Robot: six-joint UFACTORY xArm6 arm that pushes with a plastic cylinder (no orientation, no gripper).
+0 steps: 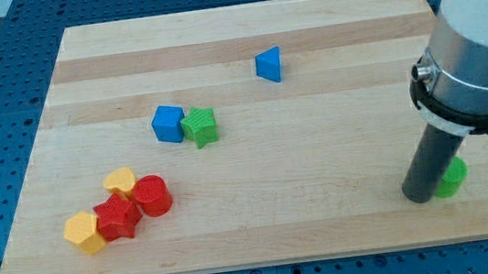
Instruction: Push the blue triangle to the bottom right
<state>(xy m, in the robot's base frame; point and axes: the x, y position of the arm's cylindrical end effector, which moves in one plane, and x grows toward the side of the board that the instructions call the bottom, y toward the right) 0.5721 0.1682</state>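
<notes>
Blocks: two blue (pixel 268 65), two green (pixel 199 126).

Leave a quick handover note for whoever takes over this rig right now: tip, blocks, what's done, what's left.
My tip rests near the board's bottom right, touching a green block that it partly hides.
Blue triangle sits upper middle, far from the tip, alone.
Blue cube and green star touch, left of centre.
Nothing done yet: the triangle is not at the bottom right.
Left: get behind the triangle, push it down-right.
</notes>
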